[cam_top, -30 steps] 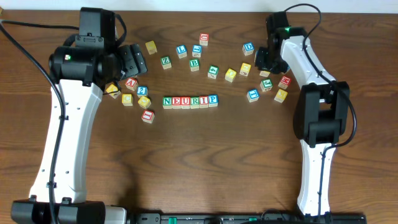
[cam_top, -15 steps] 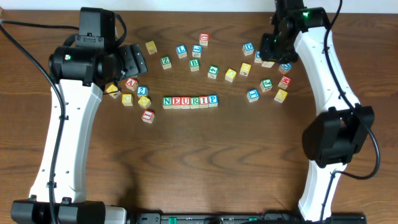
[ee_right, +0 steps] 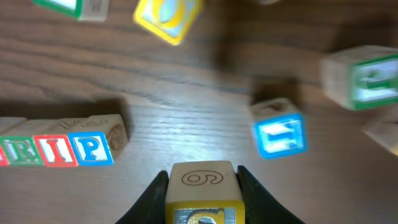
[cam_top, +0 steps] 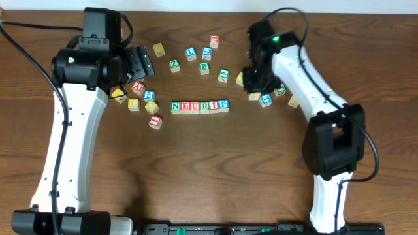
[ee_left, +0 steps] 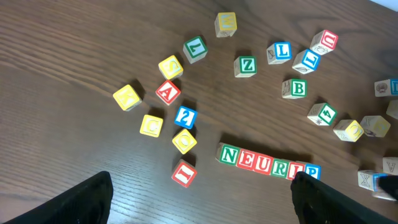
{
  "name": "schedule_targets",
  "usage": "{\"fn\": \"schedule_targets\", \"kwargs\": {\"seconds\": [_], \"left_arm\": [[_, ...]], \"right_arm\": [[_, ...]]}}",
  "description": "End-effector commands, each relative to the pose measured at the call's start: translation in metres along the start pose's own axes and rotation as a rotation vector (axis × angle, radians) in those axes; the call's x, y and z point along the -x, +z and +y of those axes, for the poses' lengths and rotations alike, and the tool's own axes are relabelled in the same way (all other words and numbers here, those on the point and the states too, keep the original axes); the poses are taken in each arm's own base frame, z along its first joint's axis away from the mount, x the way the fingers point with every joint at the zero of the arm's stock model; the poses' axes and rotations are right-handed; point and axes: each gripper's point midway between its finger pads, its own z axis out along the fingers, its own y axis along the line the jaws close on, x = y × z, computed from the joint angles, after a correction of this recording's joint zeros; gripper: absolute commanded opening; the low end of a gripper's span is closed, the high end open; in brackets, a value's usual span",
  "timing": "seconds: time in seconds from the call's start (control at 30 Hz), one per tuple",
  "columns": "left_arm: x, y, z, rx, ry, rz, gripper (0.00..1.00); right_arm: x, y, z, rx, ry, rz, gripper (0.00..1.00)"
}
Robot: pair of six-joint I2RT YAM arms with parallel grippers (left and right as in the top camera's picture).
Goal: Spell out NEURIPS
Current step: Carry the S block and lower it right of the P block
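Right wrist view: the right end effector (ee_right: pixel 202 202) is clamped on a yellow-framed wooden letter cube (ee_right: pixel 200 179), near the blue P end of the NEURIP row of wooden cubes (ee_right: pixel 59 144) on the dark tabletop (ee_right: pixel 186 112). The left end effector (ee_left: pixel 202 204) stands wide apart, empty.

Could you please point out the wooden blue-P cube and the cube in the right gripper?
wooden blue-P cube (ee_right: pixel 92 148): right wrist view, on its lettered face.
held yellow-framed wooden cube (ee_right: pixel 200 180): right wrist view, on its engraved side.

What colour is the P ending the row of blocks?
Blue, on the P block; the right wrist view shows it best.
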Motion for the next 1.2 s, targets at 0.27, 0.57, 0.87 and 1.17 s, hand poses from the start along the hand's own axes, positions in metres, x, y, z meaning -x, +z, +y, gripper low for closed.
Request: {"fn": "schedule_targets", "kwargs": {"seconds": [0.27,0.57,0.87,1.17], "left_arm": [[-0.001,0.005,0.002,0.011,0.019,0.008,0.90],[-0.001,0.005,0.002,0.011,0.019,0.008,0.90],[0.000,0.005,0.002,0.011,0.019,0.008,0.90],[0.000,0.005,0.002,0.011,0.019,0.008,0.91]], "right_arm": [[-0.010,0.049,0.024,-0.046,-0.072,-0.047,0.29],[-0.010,0.062,0.026,-0.052,-0.064,-0.077,0.33],[-0.001,0.056,0.029,-0.025,-0.057,-0.096,0.32],[0.016,0.021,0.037,0.002,-0.043,-0.119,0.27]]}}
